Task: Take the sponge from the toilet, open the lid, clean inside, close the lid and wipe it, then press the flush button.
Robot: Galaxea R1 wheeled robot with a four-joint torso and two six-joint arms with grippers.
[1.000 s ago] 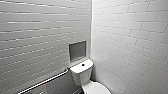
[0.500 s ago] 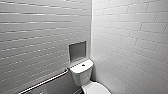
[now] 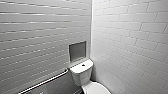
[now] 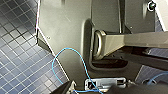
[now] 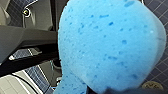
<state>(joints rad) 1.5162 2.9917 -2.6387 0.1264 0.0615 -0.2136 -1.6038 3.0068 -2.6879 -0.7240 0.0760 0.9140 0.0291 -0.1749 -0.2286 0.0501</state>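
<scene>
The white toilet [image 3: 81,73] stands in the corner of the tiled room, low in the head view. The small dark flush button [image 3: 83,65] sits in the middle of the tank's flat top. Below the tank the white lid [image 3: 96,88] lies down over the bowl, cut off by the picture's edge. The bright blue sponge [image 5: 107,47] looms close and large in the right wrist view, with my right gripper shut on its lower end. My left gripper is open and holds nothing.
A metal grab rail [image 3: 45,81] runs along the left wall beside the tank. A recessed niche [image 3: 77,51] sits in the wall above the tank. White tiled walls meet behind the toilet. The floor is dark blue mosaic tile [image 4: 17,57].
</scene>
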